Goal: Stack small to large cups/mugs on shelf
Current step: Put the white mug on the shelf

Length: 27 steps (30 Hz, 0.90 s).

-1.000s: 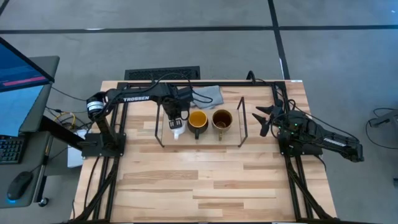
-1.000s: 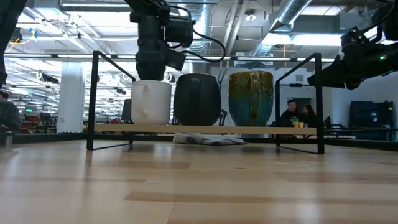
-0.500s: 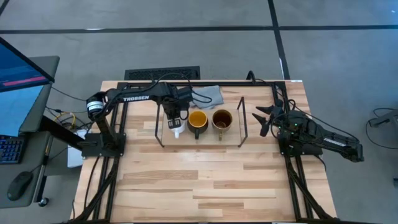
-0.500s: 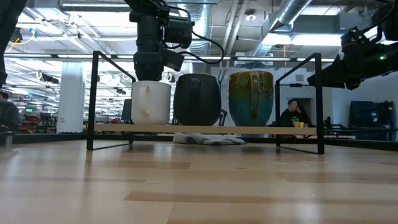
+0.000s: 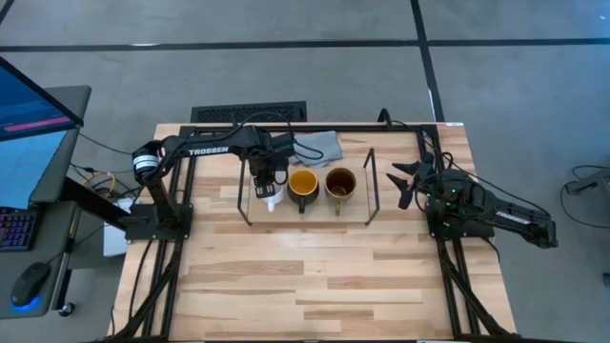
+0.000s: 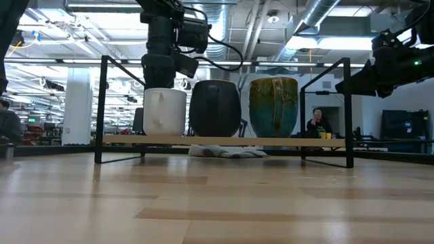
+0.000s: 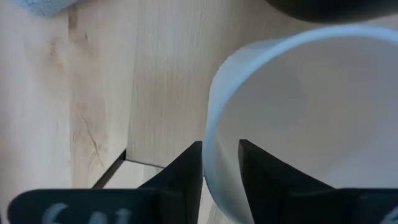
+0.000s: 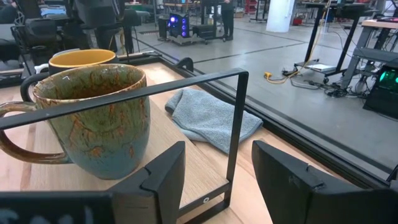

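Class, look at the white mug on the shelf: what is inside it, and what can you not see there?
The left gripper straddles the white mug wall, one finger inside. The visible interior looks bare white; its bottom is out of view. The right gripper waits beside the shelf.

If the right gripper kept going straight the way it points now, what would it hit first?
Most likely the shelf's wire end frame, which crosses right ahead of the open right gripper in its wrist view. Just behind that stands the brown mug. How far ahead the frame is cannot be told.

White mug [image 6: 164, 112], dark mug [image 6: 214, 108], brown mug [image 6: 274, 107] upright on shelf [image 6: 224, 140].
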Each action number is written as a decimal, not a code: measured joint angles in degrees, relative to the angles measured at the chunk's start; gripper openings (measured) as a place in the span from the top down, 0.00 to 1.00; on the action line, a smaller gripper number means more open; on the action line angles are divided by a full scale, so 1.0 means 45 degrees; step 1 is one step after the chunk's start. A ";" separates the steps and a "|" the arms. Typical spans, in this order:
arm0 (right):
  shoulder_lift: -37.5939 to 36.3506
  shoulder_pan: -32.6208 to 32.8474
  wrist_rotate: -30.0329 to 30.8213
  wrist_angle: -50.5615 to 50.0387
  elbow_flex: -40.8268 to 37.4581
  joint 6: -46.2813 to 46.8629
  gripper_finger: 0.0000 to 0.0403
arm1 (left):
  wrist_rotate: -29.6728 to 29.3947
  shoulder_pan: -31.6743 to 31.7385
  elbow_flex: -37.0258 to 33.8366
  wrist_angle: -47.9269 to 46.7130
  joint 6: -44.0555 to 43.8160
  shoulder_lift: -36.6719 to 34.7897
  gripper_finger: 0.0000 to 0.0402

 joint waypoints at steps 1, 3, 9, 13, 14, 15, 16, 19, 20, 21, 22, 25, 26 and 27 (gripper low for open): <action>0.0000 0.0001 0.0000 0.0001 -0.0001 0.0000 0.48 | 0.0000 0.0000 0.0000 -0.0044 -0.0004 0.0000 0.76; 0.0000 0.0003 0.0001 0.0002 -0.0002 0.0000 0.48 | 0.0000 0.0000 0.0000 -0.0043 0.0005 0.0000 0.76; 0.0000 0.0003 0.0000 -0.0001 -0.0002 0.0000 0.48 | 0.0000 0.0000 0.0005 -0.0052 0.0005 0.0000 0.76; 0.0000 0.0003 0.0003 0.0004 -0.0005 0.0000 0.48 | 0.0000 0.0000 0.0005 -0.0359 0.0005 -0.0005 0.76; -0.0001 -0.0001 0.0003 0.0004 -0.0001 0.0000 0.48 | -0.0005 0.0000 0.0005 -0.0389 0.0010 -0.0005 0.76; 0.0000 0.0001 0.0001 0.0001 -0.0001 0.0000 0.48 | -0.0005 0.0000 0.0005 -0.0378 0.0005 -0.0005 0.76; 0.0000 0.0000 -0.0001 0.0004 -0.0003 0.0000 0.48 | 0.0000 0.0000 0.0005 -0.0383 0.0005 -0.0005 0.76; 0.0000 0.0003 -0.0002 -0.0001 -0.0005 0.0000 0.48 | -0.0005 0.0000 0.0005 -0.0369 0.0005 -0.0005 0.76; 0.0000 0.0000 0.0002 0.0000 -0.0004 0.0000 0.48 | -0.0002 0.0000 0.0005 -0.0326 0.0005 -0.0005 0.76; 0.0000 0.0003 0.0003 0.0004 -0.0004 0.0000 0.48 | 0.0000 0.0000 0.0005 -0.0252 0.0005 -0.0005 0.76; 0.0000 -0.0001 -0.0001 0.0003 -0.0004 0.0000 0.48 | 0.0000 0.0000 0.0005 -0.0167 0.0005 -0.0005 0.76; 0.0000 -0.0001 0.0003 0.0001 -0.0001 0.0005 0.48 | 0.0005 0.0000 0.0005 -0.0101 0.0010 -0.0005 0.76; 0.0000 0.0003 0.0003 0.0001 0.0000 0.0005 0.48 | 0.0005 0.0000 0.0005 -0.0101 0.0010 -0.0005 0.76; 0.0000 0.0003 0.0003 0.0004 -0.0005 0.0005 0.48 | 0.0005 0.0000 0.0005 -0.0104 0.0010 -0.0005 0.76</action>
